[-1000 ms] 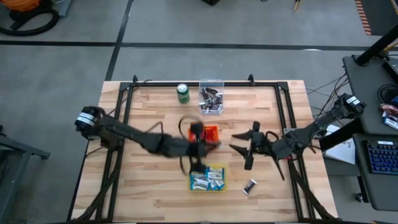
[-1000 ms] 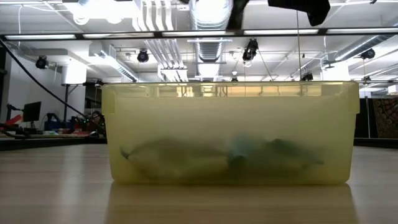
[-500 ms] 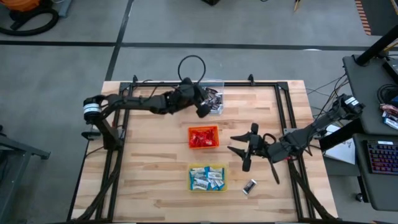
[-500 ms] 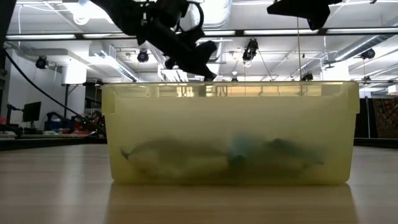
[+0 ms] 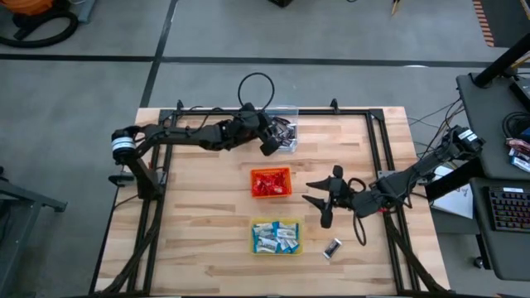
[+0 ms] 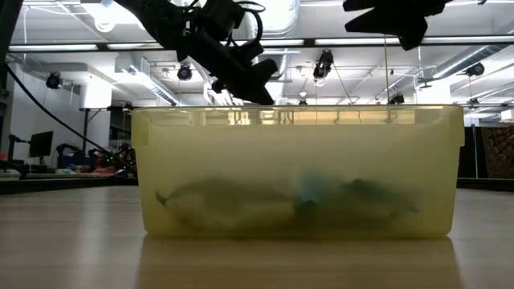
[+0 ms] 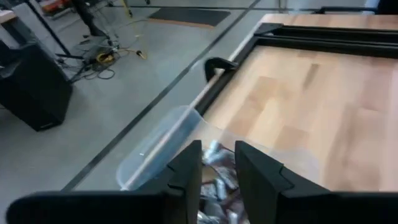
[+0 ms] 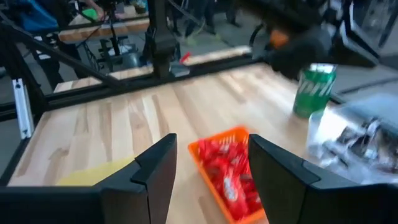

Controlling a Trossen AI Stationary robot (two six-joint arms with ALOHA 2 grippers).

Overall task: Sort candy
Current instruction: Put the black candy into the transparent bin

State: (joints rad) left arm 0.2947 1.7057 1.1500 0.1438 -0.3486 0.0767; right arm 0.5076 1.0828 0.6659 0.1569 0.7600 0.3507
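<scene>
My left gripper hangs over the clear bin at the table's far edge, where dark-wrapped candies lie. Its fingers stand a narrow gap apart with nothing between them. My right gripper hovers open above the table, right of the orange bin of red candies. The yellow bin holds blue-and-white candies. One dark candy lies loose on the wood near the yellow bin. My left gripper is empty and opening, coming from above and slanting toward the far edge. It is lifted clear over the clear bin; the fingers hide some of the candies in it.
A green can stands beside the clear bin; my left arm hides it in the high view. A black frame runs around the tabletop. The yellow bin fills the low view. Bare wood lies left of the bins.
My left arm swung fast from over the orange and yellow bins toward the table's far edge, reached the clear bin, and is still moving there. My right gripper drifted slightly toward the table's left, staying open.
</scene>
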